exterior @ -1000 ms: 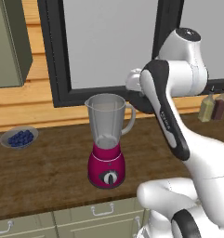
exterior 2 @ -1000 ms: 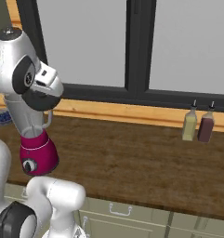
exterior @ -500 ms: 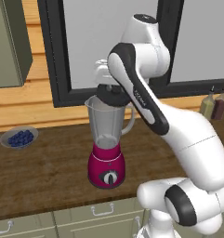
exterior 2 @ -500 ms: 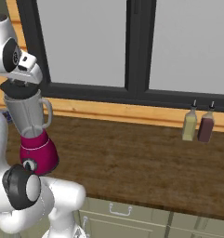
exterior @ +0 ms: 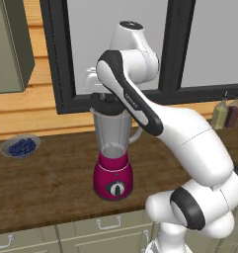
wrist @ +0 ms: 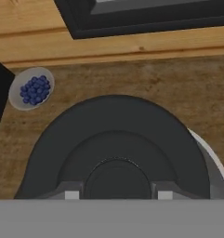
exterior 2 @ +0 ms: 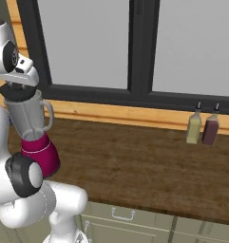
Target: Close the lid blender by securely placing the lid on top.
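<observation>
The gripper (wrist: pixel 117 194) is clamped on the lid (wrist: pixel 115 139); the lid sits atop the blender (exterior: pixel 113 153).

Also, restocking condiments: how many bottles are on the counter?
2, side by side at the counter's back under the window: a yellowish bottle and a dark red bottle beside it. Others may sit outside view.

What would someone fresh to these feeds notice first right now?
Probably the tall magenta-based blender with its clear greyish jar, standing on the brown wooden counter below the dark-framed window. At its rim sits the round black lid, with the white arm's gripper shut on its centre knob. Left of it lies a small bowl of blueberries.
</observation>
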You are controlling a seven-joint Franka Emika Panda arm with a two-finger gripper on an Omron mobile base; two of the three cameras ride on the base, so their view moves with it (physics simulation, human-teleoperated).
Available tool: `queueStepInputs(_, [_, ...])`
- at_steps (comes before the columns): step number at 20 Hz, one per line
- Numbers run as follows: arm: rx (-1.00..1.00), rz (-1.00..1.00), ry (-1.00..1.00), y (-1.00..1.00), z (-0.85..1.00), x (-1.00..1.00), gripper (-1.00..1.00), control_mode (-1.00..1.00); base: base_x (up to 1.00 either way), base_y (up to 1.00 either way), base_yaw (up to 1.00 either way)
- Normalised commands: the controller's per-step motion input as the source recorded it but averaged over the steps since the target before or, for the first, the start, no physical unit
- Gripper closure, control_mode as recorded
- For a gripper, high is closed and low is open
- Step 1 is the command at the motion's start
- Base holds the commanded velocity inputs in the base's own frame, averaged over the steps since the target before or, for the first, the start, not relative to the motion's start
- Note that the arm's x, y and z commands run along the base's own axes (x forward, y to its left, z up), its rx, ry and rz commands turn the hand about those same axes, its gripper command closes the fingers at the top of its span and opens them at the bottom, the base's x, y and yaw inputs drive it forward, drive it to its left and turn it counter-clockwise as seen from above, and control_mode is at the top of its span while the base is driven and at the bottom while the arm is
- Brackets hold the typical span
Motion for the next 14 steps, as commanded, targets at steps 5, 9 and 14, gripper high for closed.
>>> queueStepInputs(5, [0.00, -0.01, 0.01, -0.14, 0.00, 0.11, 1.00, -1.00, 0.00, 0.00, 0.00])
queueStepInputs(9, [-0.03, -0.04, 0.02, -0.07, -0.05, 0.01, 1.00, -1.00, 0.00, 0.00, 0.00])
queueStepInputs(14, [-0.11, -0.08, 0.02, 0.01, -0.07, 0.02, 1.00, -1.00, 0.00, 0.00, 0.00])
